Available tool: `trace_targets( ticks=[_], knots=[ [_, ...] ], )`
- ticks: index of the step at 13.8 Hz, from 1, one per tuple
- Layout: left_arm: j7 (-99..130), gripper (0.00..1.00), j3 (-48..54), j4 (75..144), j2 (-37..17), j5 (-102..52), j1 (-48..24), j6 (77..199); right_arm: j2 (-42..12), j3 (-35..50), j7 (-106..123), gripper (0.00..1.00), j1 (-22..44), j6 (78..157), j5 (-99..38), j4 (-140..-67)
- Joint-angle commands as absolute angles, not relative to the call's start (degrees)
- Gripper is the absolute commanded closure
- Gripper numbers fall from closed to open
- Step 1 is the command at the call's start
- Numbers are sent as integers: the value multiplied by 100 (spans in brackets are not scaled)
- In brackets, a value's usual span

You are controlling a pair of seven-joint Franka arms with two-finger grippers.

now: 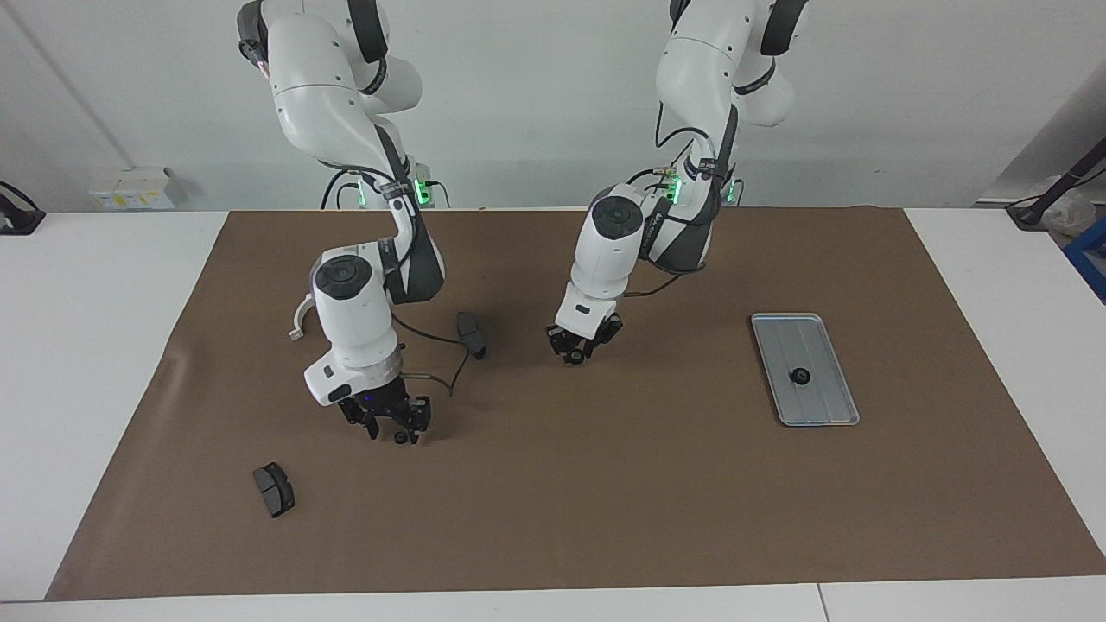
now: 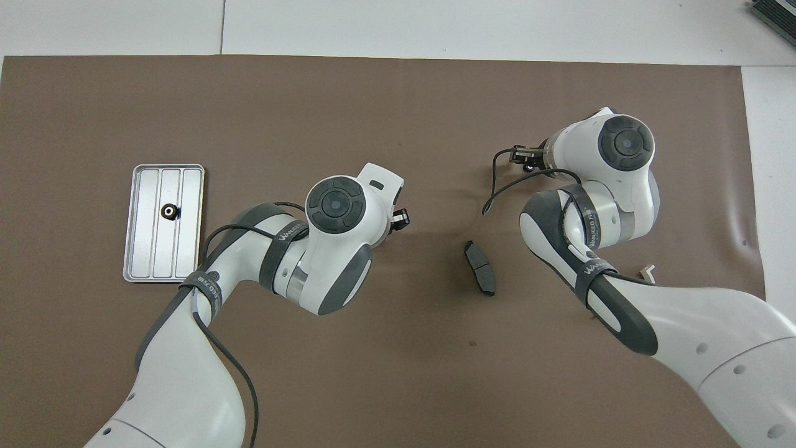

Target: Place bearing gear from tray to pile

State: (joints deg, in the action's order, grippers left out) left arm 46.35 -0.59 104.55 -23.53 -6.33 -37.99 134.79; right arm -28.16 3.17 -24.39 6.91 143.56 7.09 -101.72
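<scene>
The grey-blue tray (image 1: 825, 406) (image 2: 144, 255) lies toward the left arm's end of the brown mat, with one small black bearing gear (image 1: 801, 376) (image 2: 168, 211) on it. The pile is a white half-ring bracket (image 1: 302, 315) (image 2: 647, 272) and two dark brake pads (image 1: 471, 334) (image 1: 274, 489), one of them also in the overhead view (image 2: 480, 275). My right gripper (image 1: 389, 429) (image 2: 521, 155) hangs low over the mat among the pile, open, with a small black round part (image 1: 400, 438) just under its tips. My left gripper (image 1: 577, 352) (image 2: 403, 218) hovers over the middle of the mat, beside the nearer pad.
The brown mat (image 1: 605, 501) covers most of the white table (image 1: 86, 345). A black cable (image 1: 432, 373) loops from the right wrist down close to the nearer brake pad. Broad bare mat lies between the tray and the pile.
</scene>
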Motion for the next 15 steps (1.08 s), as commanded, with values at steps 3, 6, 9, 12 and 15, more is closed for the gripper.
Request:
trace_targets(
  ticks=[3,6,9,12,15],
  knots=[
    [4579,0,-193,10327,-2373,-668,-3780,13369,-2295,413,-2391,0,685,14037,703,-10283],
    [4063,0,-220,10292,-2259,-502,-3263,12834,-1961,466,-2495,0,851,13572,694,-10336],
    [2843,0,-211,10257,-1987,-501,-2437,12394,-1855,466,-3135,0,1404,13228,694,-10327],
    [1174,0,-220,10274,-1855,-510,-1576,12006,-1863,466,-3480,0,1949,13219,703,-10336],
    [-112,0,-228,10362,-1846,-501,-828,12041,-1977,483,-3586,0,2477,13228,441,-10275]
  ],
)
